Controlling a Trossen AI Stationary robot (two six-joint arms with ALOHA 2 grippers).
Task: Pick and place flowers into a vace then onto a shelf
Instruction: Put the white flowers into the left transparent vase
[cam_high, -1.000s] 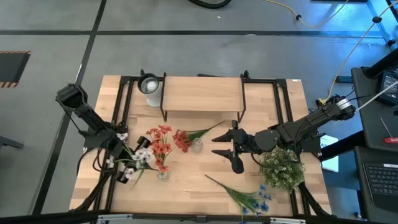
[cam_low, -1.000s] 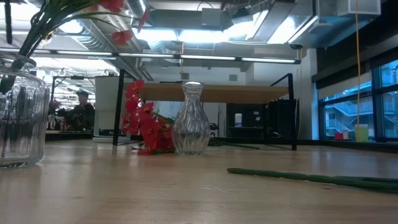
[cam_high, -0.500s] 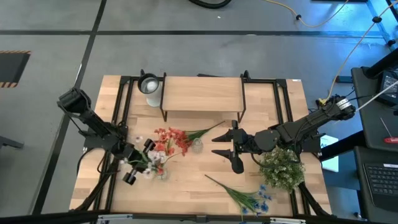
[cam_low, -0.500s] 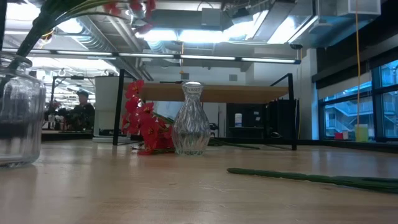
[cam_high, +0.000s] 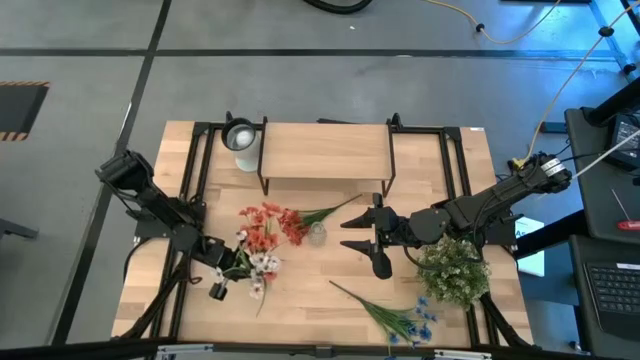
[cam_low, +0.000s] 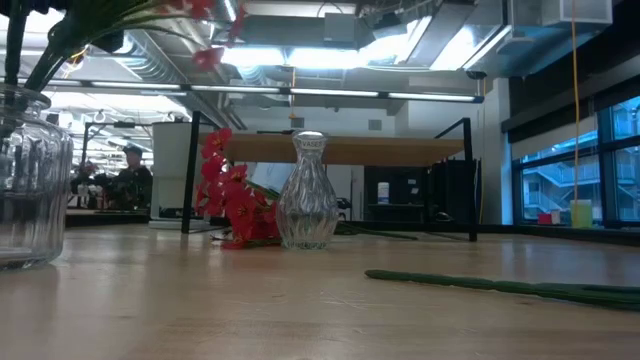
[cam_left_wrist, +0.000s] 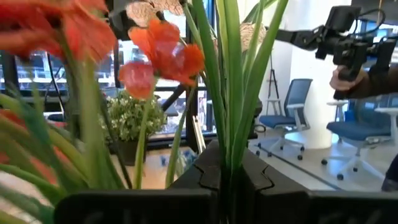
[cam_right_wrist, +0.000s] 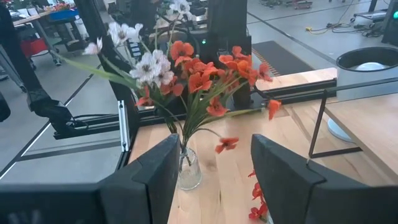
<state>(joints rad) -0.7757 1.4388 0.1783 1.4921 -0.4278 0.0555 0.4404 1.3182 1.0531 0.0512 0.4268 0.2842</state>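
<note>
Near the left edge of the light-wood tabletop, the left gripper is clenched on the green stems of a bunch of white artificial flowers, beside red-orange ones which stand in a clear ribbed glass jar. Toward the middle, the right gripper hangs with its fingers spread, grasping nothing. A small curved clear glass vase stands in front of the raised light-wood shelf. A blue-blossomed stem lies by the front edge.
</note>
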